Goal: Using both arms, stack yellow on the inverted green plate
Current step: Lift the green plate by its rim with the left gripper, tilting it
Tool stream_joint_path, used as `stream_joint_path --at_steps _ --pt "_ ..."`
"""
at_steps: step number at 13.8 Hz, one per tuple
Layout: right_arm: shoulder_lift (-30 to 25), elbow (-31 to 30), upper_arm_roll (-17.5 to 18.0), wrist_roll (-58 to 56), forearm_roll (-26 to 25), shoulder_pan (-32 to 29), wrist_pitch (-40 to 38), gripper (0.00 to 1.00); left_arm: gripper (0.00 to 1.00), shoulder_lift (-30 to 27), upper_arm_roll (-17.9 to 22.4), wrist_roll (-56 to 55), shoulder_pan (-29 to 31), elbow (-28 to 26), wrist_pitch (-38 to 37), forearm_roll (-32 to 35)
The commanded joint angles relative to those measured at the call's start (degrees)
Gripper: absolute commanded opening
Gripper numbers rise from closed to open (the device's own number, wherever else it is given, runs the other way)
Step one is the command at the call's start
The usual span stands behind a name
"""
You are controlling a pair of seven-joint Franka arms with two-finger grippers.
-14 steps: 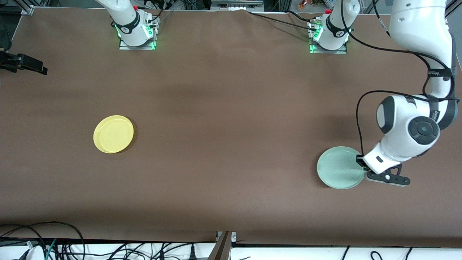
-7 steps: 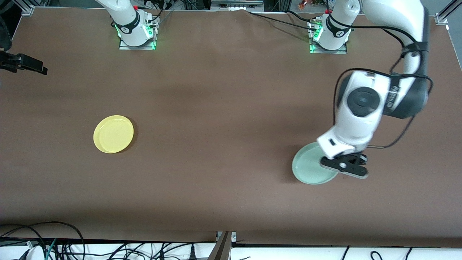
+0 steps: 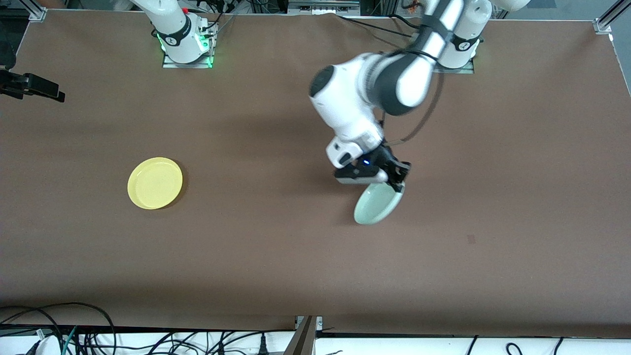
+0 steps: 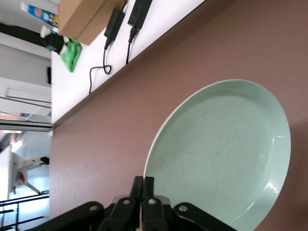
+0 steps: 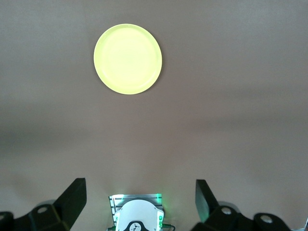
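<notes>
My left gripper (image 3: 396,185) is shut on the rim of the pale green plate (image 3: 377,207) and holds it tilted in the air over the middle of the table. In the left wrist view the black fingers (image 4: 143,185) pinch the rim and the green plate (image 4: 226,154) shows its hollow face. The yellow plate (image 3: 155,183) lies flat, rim up, toward the right arm's end of the table. My right gripper (image 5: 139,202) hangs open high above its own base, with nothing between its fingers and the yellow plate (image 5: 127,58) farther off below. It shows at the left edge of the front view.
The two arm bases (image 3: 186,42) (image 3: 456,47) stand along the table's edge farthest from the front camera. My right gripper (image 3: 32,86) juts in at the right arm's end. Cables (image 3: 74,335) lie below the table's near edge.
My left arm has swung from its own end of the table toward the middle, carrying the green plate up off the table and tilting it. The yellow plate has not moved.
</notes>
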Motion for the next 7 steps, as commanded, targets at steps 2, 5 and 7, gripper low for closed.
stream_joint_path --at_steps 2,5,7 --pt "0.4 1.3 0.0 -0.1 0.4 -0.1 -1.1 1.0 0.0 9.9 1.4 -8.6 -9.2 9.9 -11.6 7.7" --pt "0.4 1.3 0.0 -0.1 0.4 -0.1 -1.1 1.0 0.0 15.7 1.6 -15.6 -13.7 11.0 -15.9 14.2" --pt "0.4 1.3 0.0 -0.1 0.4 -0.1 -1.1 1.0 0.0 17.3 1.7 -16.2 -15.4 11.0 -16.7 16.4"
